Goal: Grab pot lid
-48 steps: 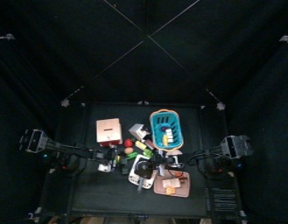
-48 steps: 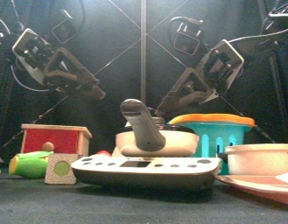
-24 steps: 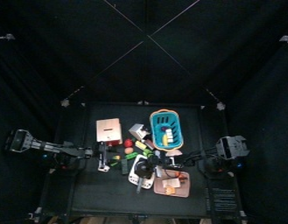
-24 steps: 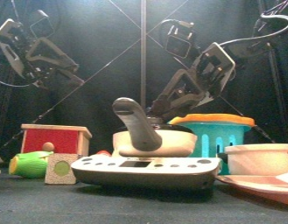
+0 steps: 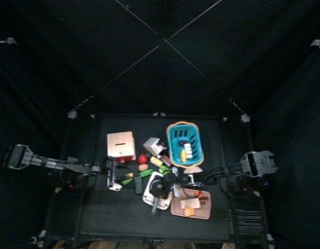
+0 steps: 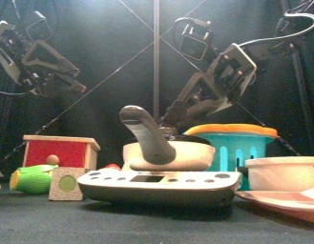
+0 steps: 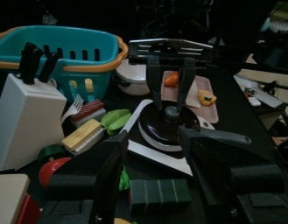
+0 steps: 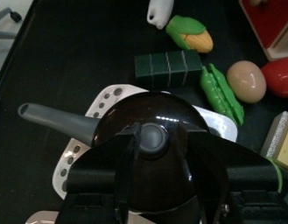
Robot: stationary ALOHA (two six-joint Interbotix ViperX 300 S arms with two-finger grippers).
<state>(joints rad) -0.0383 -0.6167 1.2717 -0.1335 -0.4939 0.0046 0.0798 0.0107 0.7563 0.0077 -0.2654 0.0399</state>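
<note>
Near the table's (image 5: pixel 90 226) front edge, among clutter: black pot lid (image 8: pixel 152 140) with round knob, lying on a pale pot on a toy stove (image 8: pixel 111 98). Right gripper (image 8: pixel 158 179) directly above, jaws spread, nothing held (left gripper (image 7: pixel 158 179) likewise spread, empty).

Black curtains (image 5: pixel 160 58) w/ crossed poles (image 6: pixel 157 38) enclose a small black table (image 5: pixel 90 209), dimly lit.

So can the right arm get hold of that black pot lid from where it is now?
Probably yes: the right gripper hangs open right above the black pot lid, its knob between the jaws, with nothing covering it.
</note>
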